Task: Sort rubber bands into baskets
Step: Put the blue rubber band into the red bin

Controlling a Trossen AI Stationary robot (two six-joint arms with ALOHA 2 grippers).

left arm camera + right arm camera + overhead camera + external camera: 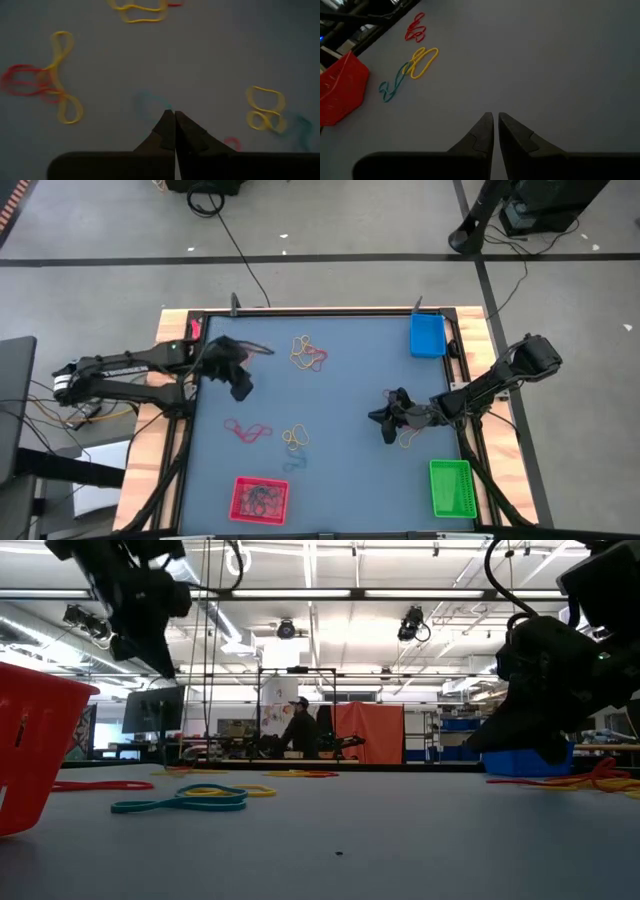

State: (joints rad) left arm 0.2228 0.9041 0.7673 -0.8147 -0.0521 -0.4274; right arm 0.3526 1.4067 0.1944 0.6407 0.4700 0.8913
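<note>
High view is showing the left gripper (241,388) hovering over the counter (350,400) near its left edge, its fingers (165,131) pressing together on a teal rubber band; the right gripper (384,423) is sitting low at the right side, its fingers (481,131) standing almost closed on nothing. Rubber bands are lying loose: a yellow and red tangle (308,354) toward the far edge, red loops (247,431) and a yellow and teal cluster (296,439) nearer the front. The red basket (260,498) is holding several bands at the front left; the green basket (450,486) is standing at the front right; the blue basket (427,335) is sitting at the far right corner.
</note>
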